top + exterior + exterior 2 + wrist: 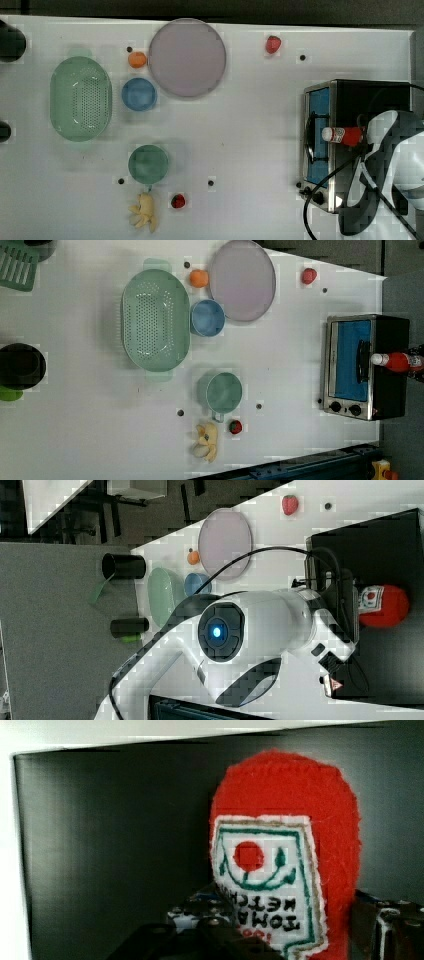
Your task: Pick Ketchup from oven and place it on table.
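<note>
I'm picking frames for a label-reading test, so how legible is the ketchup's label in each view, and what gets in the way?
Wrist view: the Ketchup is close, its stitched label readable but upside down. Right view: only part of the label shows beside the arm. Top view: the bottle is small, blocky, label unreadable. Left view: the same, lying on the dark oven top.
</note>
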Tool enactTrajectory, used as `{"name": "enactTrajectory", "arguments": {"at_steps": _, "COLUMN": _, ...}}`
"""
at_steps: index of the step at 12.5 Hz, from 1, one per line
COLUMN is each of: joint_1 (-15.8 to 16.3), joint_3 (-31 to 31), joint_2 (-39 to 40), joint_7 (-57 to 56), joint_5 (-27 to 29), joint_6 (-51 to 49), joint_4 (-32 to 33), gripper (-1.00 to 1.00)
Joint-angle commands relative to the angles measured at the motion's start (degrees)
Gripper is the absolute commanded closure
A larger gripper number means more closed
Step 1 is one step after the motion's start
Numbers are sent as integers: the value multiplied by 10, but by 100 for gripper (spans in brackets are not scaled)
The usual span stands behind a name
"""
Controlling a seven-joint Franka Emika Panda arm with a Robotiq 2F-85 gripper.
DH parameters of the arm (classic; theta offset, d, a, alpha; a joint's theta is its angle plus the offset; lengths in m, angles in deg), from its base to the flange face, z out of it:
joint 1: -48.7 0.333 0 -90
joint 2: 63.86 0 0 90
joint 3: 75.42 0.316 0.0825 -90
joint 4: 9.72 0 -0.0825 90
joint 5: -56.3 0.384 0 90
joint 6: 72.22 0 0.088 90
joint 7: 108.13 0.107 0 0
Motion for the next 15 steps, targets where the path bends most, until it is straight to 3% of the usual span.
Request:
{"name": "enactTrajectory", "arguments": {"at_steps": 1, "joint_1": 16, "joint_3": 20, "joint_2": -75, "joint_7": -18, "joint_5": -11, "joint_6": -132, "joint_4": -120, "gripper": -27}}
{"name": "enactTrajectory", "arguments": {"at_steps": 3, "joint_1": 41, "joint_3": 47, "joint_2": -97, "joint_7": -18, "joint_5": -20, "joint_6": -165, "joint_4": -155, "gripper": -27}}
{"name": "enactTrajectory", "arguments": {"at_steps": 10, "joint_1": 109, "joint_3": 198, "joint_2": -126, "joint_7": -18, "joint_5": -27, "joint_6": -219, "joint_4": -150, "gripper": -26}}
{"name": "enactTrajectory", "arguments": {"at_steps": 12, "joint_1": 125, "joint_3": 248, "joint_2": -126, "joint_7": -17, "joint_5": -30, "joint_6": -218, "joint_4": -119, "gripper": -27}}
{"name": "enactTrajectory", "arguments": {"at_steps": 15, "joint_1": 139, "joint_3": 263, "joint_2": -126, "joint_7": -17, "joint_5": -72, "joint_6": -169, "joint_4": -25, "gripper": -27}}
